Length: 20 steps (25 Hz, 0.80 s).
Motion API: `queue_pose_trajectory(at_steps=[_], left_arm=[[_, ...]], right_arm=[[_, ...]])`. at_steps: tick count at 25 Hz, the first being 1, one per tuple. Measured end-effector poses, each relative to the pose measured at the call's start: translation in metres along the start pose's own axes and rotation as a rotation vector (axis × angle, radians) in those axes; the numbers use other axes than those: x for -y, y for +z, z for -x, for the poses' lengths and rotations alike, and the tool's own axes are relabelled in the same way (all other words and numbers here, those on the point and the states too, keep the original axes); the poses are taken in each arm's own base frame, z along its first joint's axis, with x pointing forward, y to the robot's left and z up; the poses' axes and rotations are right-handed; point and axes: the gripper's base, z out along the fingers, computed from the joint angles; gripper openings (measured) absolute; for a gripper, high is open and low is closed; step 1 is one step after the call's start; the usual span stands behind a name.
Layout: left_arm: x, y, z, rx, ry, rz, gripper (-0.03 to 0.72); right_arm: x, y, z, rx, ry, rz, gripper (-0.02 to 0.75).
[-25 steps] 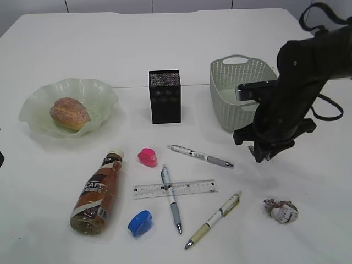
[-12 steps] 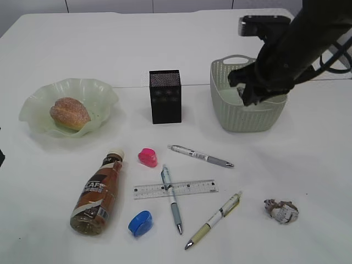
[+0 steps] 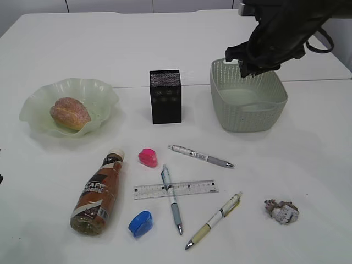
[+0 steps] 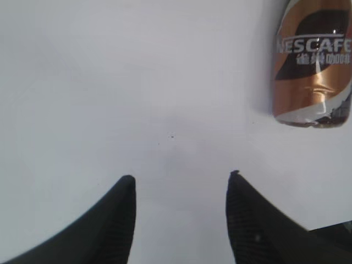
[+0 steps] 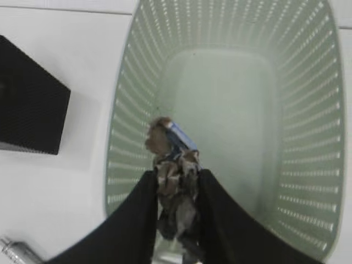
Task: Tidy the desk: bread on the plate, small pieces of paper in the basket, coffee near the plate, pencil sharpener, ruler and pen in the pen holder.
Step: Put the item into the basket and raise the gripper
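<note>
Your right gripper [image 5: 175,190] pinches a crumpled piece of paper [image 5: 171,165] between its two fingers and holds it above the basket [image 5: 308,137], near the wall on the pen holder [image 5: 27,99] side. I judge that the step in hand is the paper into the basket. The next move calls only for you to part the fingers so the paper drops inside; perhaps first move a little toward the middle, because the paper hangs close to the rim.

Your left gripper [image 4: 179,190] is spread and empty, some way above the bare desk [image 4: 110,82], with the coffee [image 4: 313,66] lying well to one side.

A second paper ball [image 3: 281,210] waits on the desk. In the exterior view the arm covers the held paper and the basket's far rim. The wrist view cuts off the lower part of the paper.
</note>
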Motion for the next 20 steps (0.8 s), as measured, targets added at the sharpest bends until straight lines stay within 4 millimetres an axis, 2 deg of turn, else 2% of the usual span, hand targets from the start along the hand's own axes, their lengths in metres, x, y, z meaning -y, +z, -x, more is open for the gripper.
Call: queue_pose_trajectory(at_steps=[2, 8, 12, 20], left_arm=[[-0.001, 0.004, -0.004, -0.019, -0.002, 0.002, 0.386], [-0.001, 0.007, -0.008, -0.037, -0.003, 0.003, 0.386], [-0.001, 0.007, -0.008, -0.037, -0.003, 0.003, 0.384], [0.0, 0.007, -0.003, 0.013, -0.014, -0.013, 0.384]], right_arm=[[0.0, 0.005, 0.005, 0.009, 0.004, -0.009, 0.215], [0.002, 0.009, 0.008, 0.014, -0.005, -0.024, 0.498], [0.002, 0.004, 0.006, -0.048, -0.002, -0.032, 0.545], [-0.002, -0.003, -0.016, -0.317, 0.027, 0.0, 0.552]])
